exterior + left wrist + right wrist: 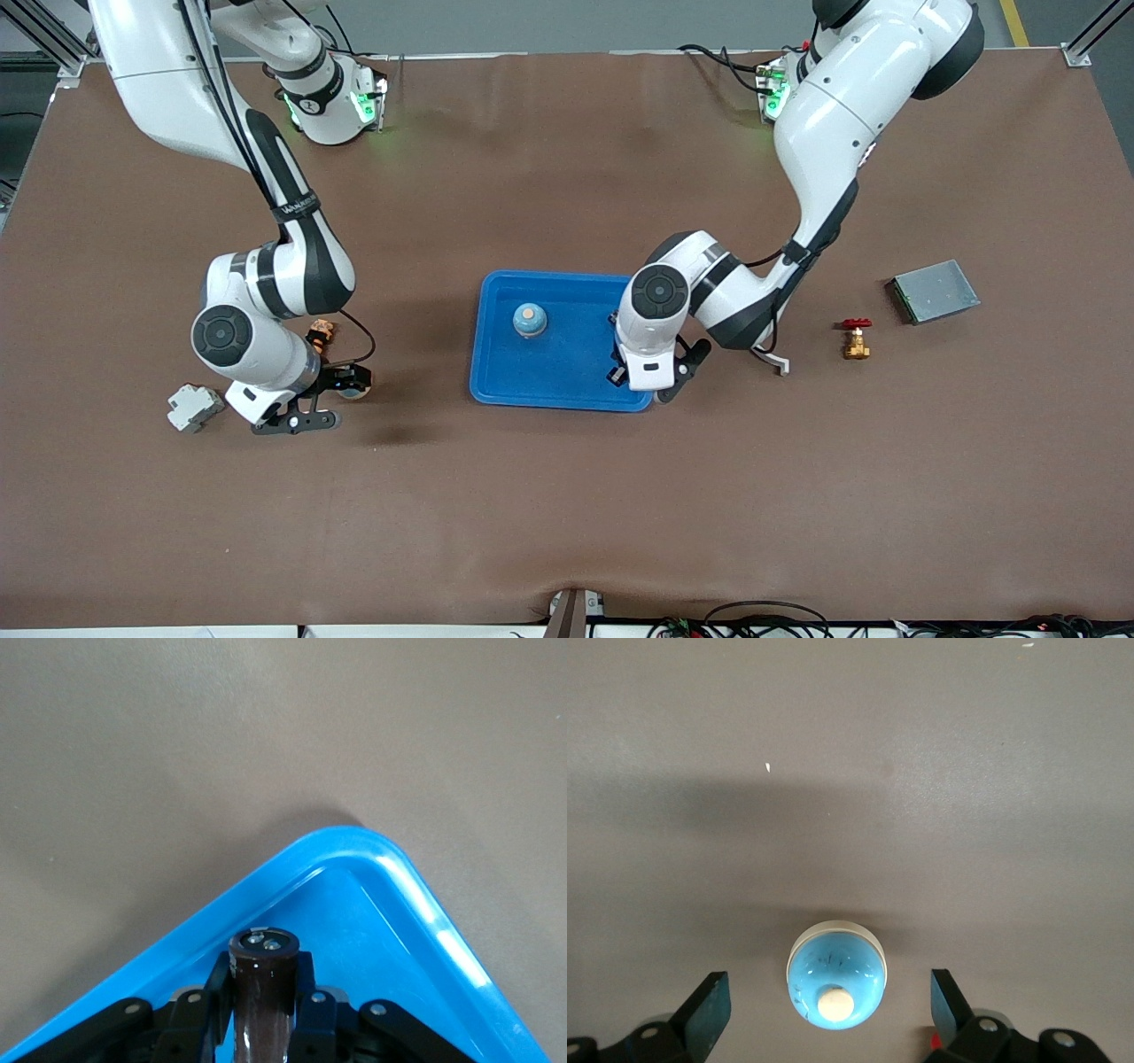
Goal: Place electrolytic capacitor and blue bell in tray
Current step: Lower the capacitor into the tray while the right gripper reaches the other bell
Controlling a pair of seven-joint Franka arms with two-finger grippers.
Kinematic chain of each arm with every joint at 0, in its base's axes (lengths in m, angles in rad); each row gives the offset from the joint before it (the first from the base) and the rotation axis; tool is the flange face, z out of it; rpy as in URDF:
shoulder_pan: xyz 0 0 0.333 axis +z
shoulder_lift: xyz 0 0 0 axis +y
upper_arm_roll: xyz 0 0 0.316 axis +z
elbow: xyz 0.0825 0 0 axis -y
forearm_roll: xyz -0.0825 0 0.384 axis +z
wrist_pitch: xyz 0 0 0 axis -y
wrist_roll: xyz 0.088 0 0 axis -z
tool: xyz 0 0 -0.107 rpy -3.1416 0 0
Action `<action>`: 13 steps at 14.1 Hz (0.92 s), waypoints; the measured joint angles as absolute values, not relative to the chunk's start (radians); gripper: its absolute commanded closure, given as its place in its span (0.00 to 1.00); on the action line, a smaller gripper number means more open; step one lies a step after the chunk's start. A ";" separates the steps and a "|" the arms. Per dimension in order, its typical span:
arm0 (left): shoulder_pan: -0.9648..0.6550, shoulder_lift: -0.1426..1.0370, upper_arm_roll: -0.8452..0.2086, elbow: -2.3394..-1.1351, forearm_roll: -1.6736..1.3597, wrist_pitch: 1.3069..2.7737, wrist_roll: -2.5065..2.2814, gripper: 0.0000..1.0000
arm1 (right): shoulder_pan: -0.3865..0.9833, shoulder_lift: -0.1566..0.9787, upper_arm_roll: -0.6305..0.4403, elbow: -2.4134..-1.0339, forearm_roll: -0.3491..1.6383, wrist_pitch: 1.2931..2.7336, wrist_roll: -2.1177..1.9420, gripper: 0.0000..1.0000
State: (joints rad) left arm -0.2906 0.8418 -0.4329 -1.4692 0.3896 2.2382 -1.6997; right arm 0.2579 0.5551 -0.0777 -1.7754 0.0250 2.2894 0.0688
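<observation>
The bright-blue tray lies mid-table. My left gripper hangs over the tray's corner nearer the front camera, at the left arm's end. It is shut on a dark-brown electrolytic capacitor, held upright above the tray. The left gripper clamps the capacitor from both sides. A blue bell with a white button stands on the brown table toward the right arm's end. My right gripper is open, with one finger on each side of the bell and not touching it.
A blue dome with a tan top sits in the tray. A light-grey block lies beside the right gripper and a small orange thing by its wrist. A brass valve with a red handle and a grey metal box lie toward the left arm's end.
</observation>
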 measured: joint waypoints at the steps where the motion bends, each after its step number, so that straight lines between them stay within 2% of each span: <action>1: -0.292 0.844 -0.431 -1.469 0.390 2.246 -1.700 1.00 | 0.258 0.555 -0.077 -1.782 0.025 2.297 0.069 0.00; 4: -0.292 0.853 -0.428 -1.468 0.390 2.276 -1.699 1.00 | 0.258 0.555 -0.075 -1.817 0.025 2.343 0.066 0.00; 5: -0.293 0.859 -0.428 -1.468 0.390 2.288 -1.699 0.87 | 0.258 0.555 -0.074 -1.831 0.024 2.353 0.062 0.00; 6: -0.293 0.864 -0.426 -1.468 0.390 2.296 -1.699 0.31 | 0.258 0.555 -0.074 -1.842 0.024 2.357 0.054 0.00; 7: -0.294 0.869 -0.421 -1.468 0.390 2.301 -1.698 0.00 | 0.258 0.555 -0.074 -1.851 0.024 2.360 0.048 0.00; 13: -0.272 0.848 -0.408 -1.437 0.396 2.309 -1.604 0.00 | 0.257 0.556 -0.074 -1.868 0.024 2.369 0.045 0.00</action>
State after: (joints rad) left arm -0.2722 0.8484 -0.4083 -1.4369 0.3964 2.3086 -1.6042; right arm 0.2573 0.5563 -0.0742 -1.8685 0.0236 2.3687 0.0446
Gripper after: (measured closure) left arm 0.128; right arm 0.000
